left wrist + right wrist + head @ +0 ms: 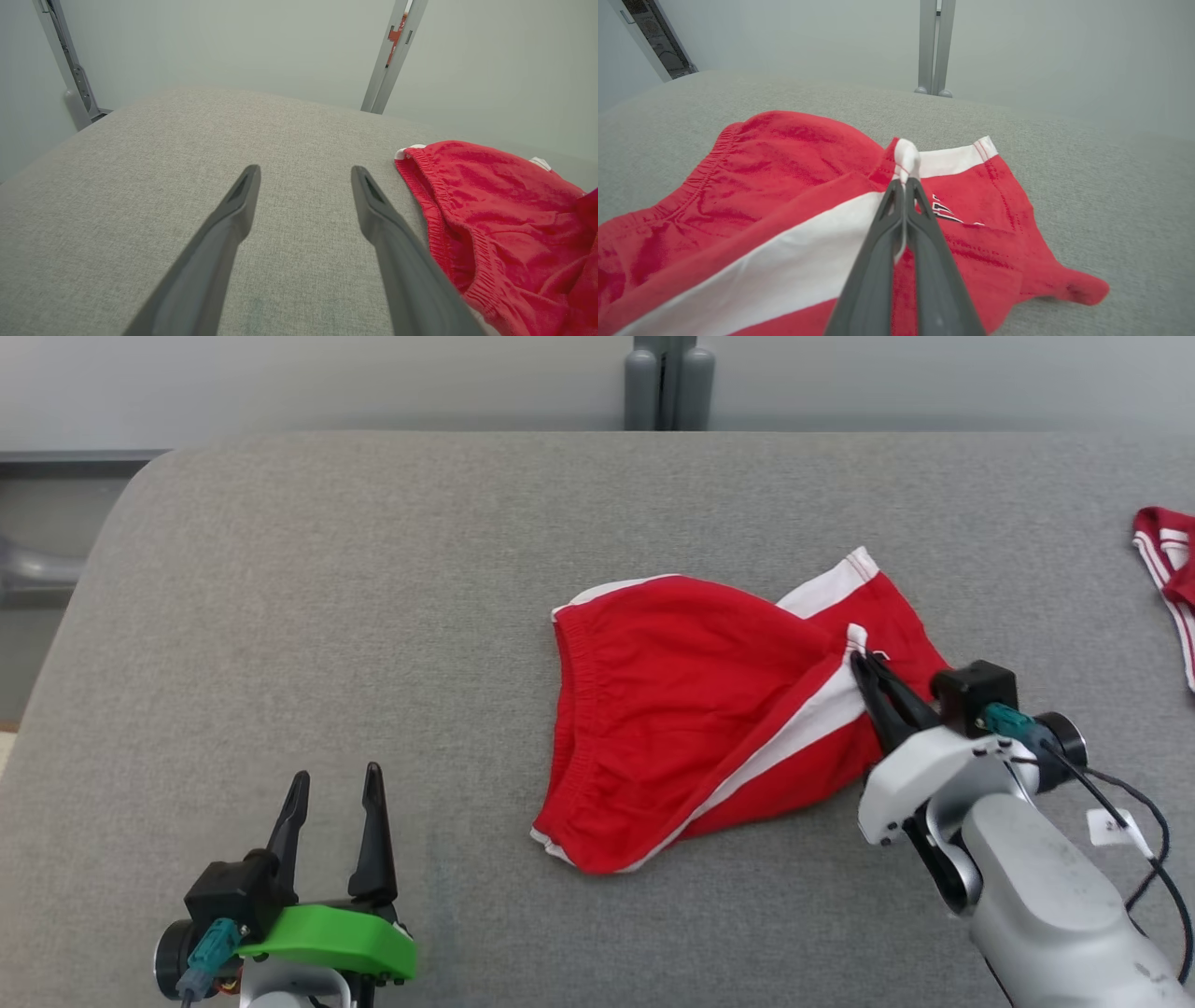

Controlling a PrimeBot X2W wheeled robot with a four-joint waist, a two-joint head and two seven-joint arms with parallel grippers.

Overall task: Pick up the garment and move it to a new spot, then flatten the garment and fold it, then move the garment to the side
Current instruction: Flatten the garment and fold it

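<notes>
The garment (691, 709) is a pair of red shorts with white side stripes, lying crumpled on the grey table (373, 616) right of centre. My right gripper (859, 658) is shut on a white stripe fold at the garment's right side; the right wrist view shows the fingers (887, 224) pressed together with white fabric of the garment (784, 154) pinched at their tips. My left gripper (336, 784) stands open at the lower left, well clear of the cloth. In the left wrist view its fingers (243, 196) are spread over bare table, with the garment's (490, 210) waistband off to the right.
Another red and white cloth (1167, 579) lies at the table's right edge. A grey post (667, 383) stands behind the far edge. The table's left corner is rounded, with wide bare surface on the left half.
</notes>
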